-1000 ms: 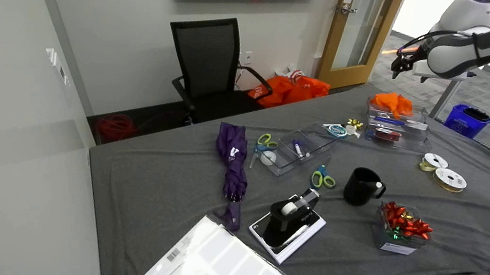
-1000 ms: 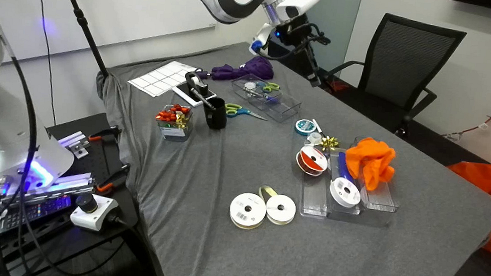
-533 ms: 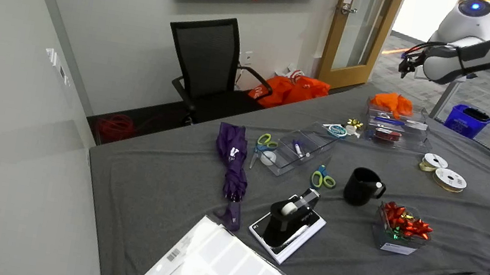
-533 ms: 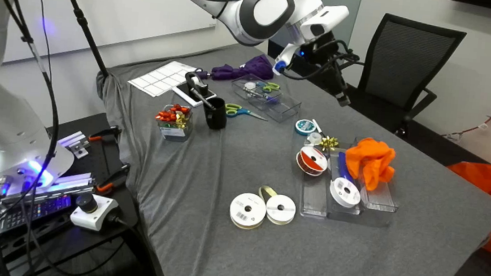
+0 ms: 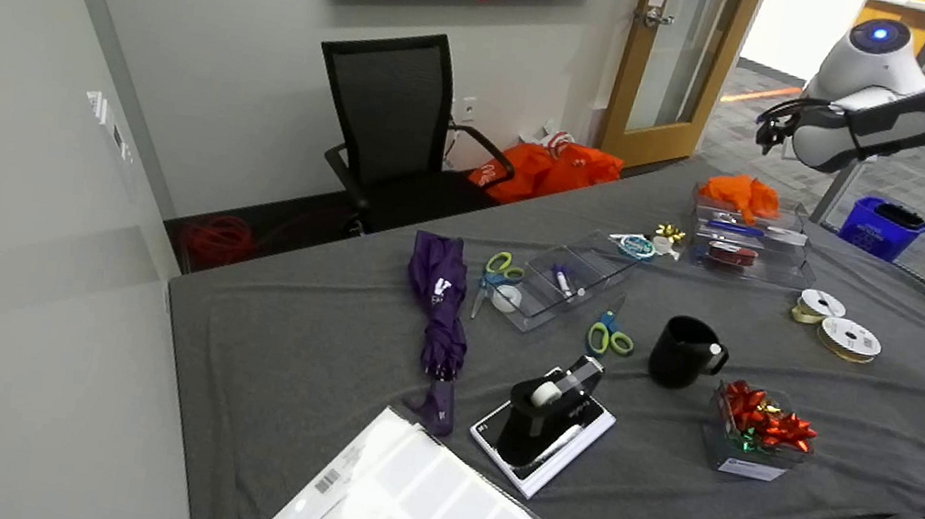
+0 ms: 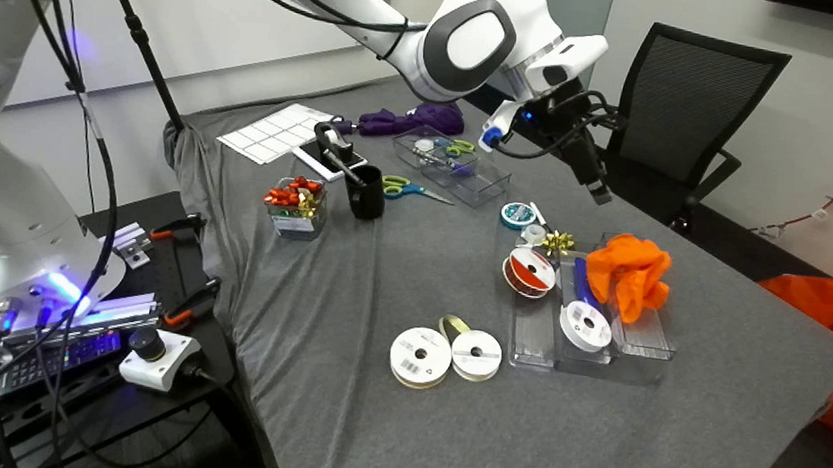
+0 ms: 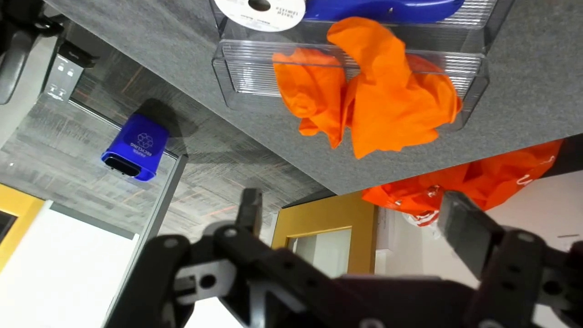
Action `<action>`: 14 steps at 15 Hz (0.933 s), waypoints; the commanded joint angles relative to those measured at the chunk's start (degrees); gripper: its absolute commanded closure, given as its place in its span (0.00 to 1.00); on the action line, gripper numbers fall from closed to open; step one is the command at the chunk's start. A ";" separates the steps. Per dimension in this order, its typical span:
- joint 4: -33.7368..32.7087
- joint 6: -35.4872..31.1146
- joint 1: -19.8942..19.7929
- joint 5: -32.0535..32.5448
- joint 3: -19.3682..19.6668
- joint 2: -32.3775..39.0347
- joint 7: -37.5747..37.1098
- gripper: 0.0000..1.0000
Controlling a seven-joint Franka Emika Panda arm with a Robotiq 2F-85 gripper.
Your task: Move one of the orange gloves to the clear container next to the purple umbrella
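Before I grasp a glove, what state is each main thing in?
Fingers: spread apart, nothing between them
Orange gloves: crumpled, heaped in a clear tray
Purple umbrella: folded, lying down
Clear container beside umbrella: open-topped, partly filled
Black mug: upright, stick-like item inside
Scissors near mug: blades apparently shut
Bow box: heaped full

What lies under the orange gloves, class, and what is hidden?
In the wrist view, the orange gloves rest in a clear plastic compartment, whose ribbed surface shows on both sides. Directly beneath them it is covered, so anything there cannot be seen.
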State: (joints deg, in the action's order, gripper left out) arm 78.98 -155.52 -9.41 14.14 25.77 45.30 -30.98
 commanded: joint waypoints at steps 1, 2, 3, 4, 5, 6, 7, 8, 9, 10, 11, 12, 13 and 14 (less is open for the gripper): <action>-0.09 0.00 0.00 0.00 0.00 0.00 0.00 0.00; -0.67 -0.05 -1.15 -1.27 -1.61 0.36 0.86 0.00; -1.17 0.22 -2.27 -2.57 -3.22 0.70 1.59 0.00; -2.15 0.01 -3.58 -5.93 -4.98 1.61 4.80 0.00; -2.91 0.05 -5.01 -8.11 -7.10 2.14 6.86 0.00; -4.25 1.54 -6.59 -10.77 -9.59 2.83 9.61 0.00; -5.34 2.75 -7.65 -13.06 -11.28 3.49 11.31 0.00; -6.72 3.79 -8.53 -15.00 -12.53 4.43 12.57 0.00; -8.21 4.64 -9.17 -16.42 -13.24 5.49 13.46 0.00; -9.84 5.62 -9.42 -17.32 -13.35 6.71 13.59 0.00; -11.43 6.74 -9.63 -17.88 -13.32 7.79 13.72 0.00; -12.99 7.48 -9.38 -17.81 -12.57 8.96 13.04 0.00; -14.49 7.99 -9.23 -17.63 -11.89 10.21 12.29 0.00; -16.01 8.51 -9.14 -17.29 -11.34 11.40 11.80 0.00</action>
State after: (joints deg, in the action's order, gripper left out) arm 69.78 -150.02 -17.80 -2.28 13.89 52.25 -19.38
